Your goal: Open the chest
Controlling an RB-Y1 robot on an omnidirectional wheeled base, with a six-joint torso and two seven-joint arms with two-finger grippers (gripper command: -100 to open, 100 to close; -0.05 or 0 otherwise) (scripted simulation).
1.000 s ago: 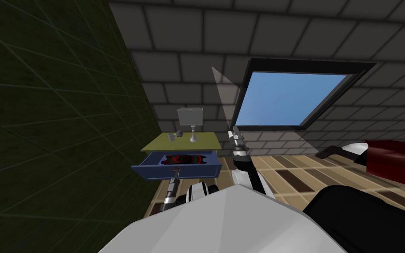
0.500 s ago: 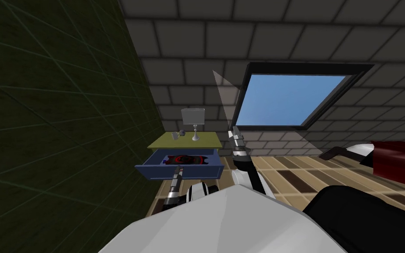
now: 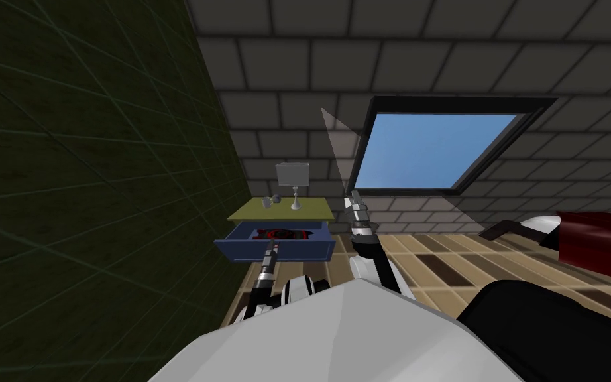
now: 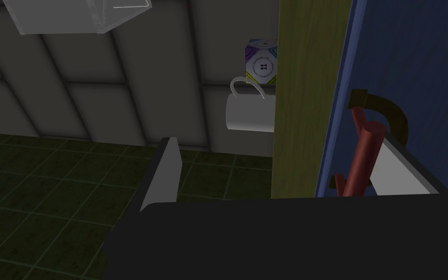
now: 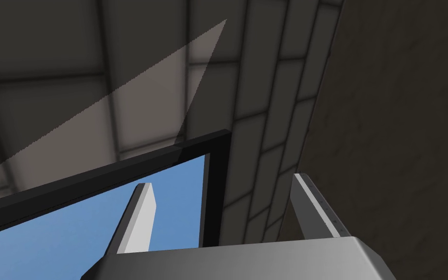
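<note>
The chest is a small stand with an olive top point(image 3: 281, 209) and a blue drawer point(image 3: 275, 250) that stands pulled out, with something red and black point(image 3: 283, 234) inside. My left gripper point(image 3: 272, 247) is at the drawer's front. In the left wrist view its fingers point(image 4: 169, 167) stand open, and the dark red handle bar point(image 4: 364, 155) on the blue drawer front point(image 4: 412, 73) lies between them, close to the far finger, with no grip on it. My right gripper point(image 3: 354, 197) is raised beside the chest, open point(image 5: 224, 182) and holding nothing.
On the olive top stand a grey lamp point(image 3: 292, 179), a white mug point(image 4: 249, 113) and a many-sided die point(image 4: 262, 63). A dark green wall point(image 3: 85, 199) runs close along the left. A bed with a dark red cover point(image 3: 596, 242) lies to the right, on patterned floor point(image 3: 443, 255).
My left gripper has opened and let go of the red handle. The whole head view has shifted a little, so the chest now looks slightly smaller and further right.
</note>
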